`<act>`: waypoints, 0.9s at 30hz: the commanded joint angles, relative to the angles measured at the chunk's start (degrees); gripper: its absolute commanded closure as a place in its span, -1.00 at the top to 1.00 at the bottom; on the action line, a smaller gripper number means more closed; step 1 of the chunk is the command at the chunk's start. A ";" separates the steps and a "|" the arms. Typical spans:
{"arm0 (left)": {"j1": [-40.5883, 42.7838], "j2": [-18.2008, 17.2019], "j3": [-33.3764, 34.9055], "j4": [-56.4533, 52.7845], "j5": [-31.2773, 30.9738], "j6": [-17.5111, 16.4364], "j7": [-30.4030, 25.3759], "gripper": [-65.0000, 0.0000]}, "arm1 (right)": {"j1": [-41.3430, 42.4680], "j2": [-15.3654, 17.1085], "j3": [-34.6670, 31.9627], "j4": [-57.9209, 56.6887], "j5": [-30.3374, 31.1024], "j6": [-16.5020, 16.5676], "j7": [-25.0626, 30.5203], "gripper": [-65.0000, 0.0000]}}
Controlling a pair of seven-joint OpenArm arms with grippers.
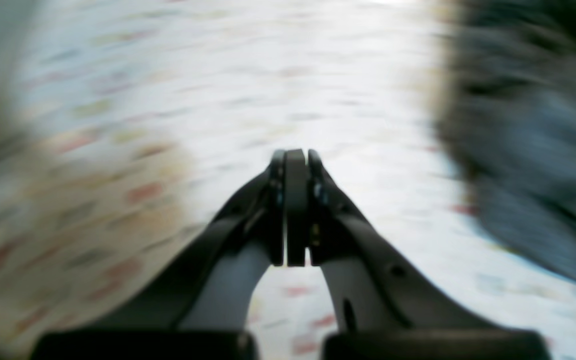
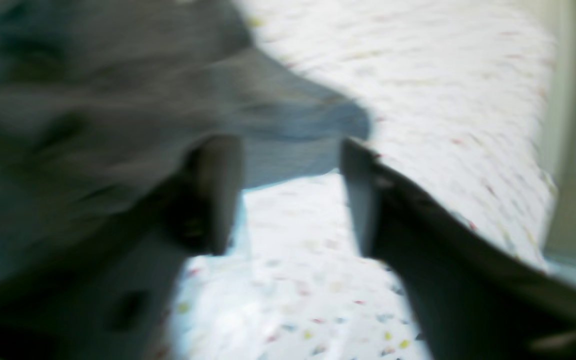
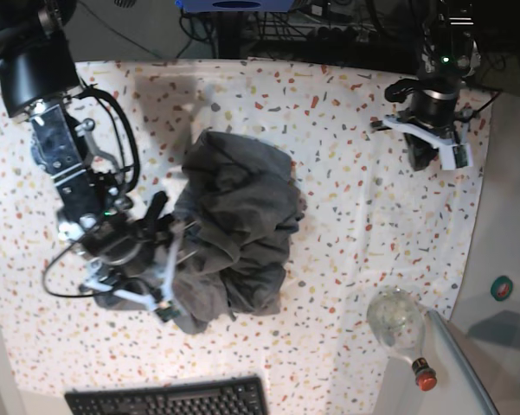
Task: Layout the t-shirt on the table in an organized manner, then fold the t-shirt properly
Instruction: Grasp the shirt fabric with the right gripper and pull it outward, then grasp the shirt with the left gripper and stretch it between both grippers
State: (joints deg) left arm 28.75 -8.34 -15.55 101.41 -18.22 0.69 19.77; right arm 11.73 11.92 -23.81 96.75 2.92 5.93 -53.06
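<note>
Speckled table [image 3: 346,130] — t-shirt [image 3: 238,225] crumpled mid-cloth — unfolded.

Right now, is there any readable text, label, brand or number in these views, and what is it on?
None can be read.
t-shirt: plain grey, no print.
table: only coloured flecks, no writing.
keyboard: key legends too small to read.
round teal sticker: mark too small to read.
Both wrist views: too blurred for any text.

Left hand [image 1: 295,155] closed; right hand [image 2: 288,195] spread apart.
</note>
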 commanded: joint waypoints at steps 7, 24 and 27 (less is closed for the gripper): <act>0.83 4.95 -13.68 0.97 -0.11 -0.38 -0.91 -1.00 | 4.76 -9.24 -10.78 -2.46 -0.85 -5.63 -0.70 0.23; 2.06 6.98 -13.77 1.41 -0.11 -0.38 -1.09 -1.00 | 23.66 -19.00 -8.67 -52.57 -8.32 -13.19 21.89 0.22; 2.06 6.98 -13.77 1.41 -0.11 -0.38 -1.09 -1.00 | 24.80 -18.74 -6.03 -56.00 -8.32 -13.01 22.33 0.12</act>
State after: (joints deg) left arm 30.52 -0.99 -29.06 101.89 -18.24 0.21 20.05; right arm 34.13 -6.17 -30.02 39.81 -4.84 -7.01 -32.01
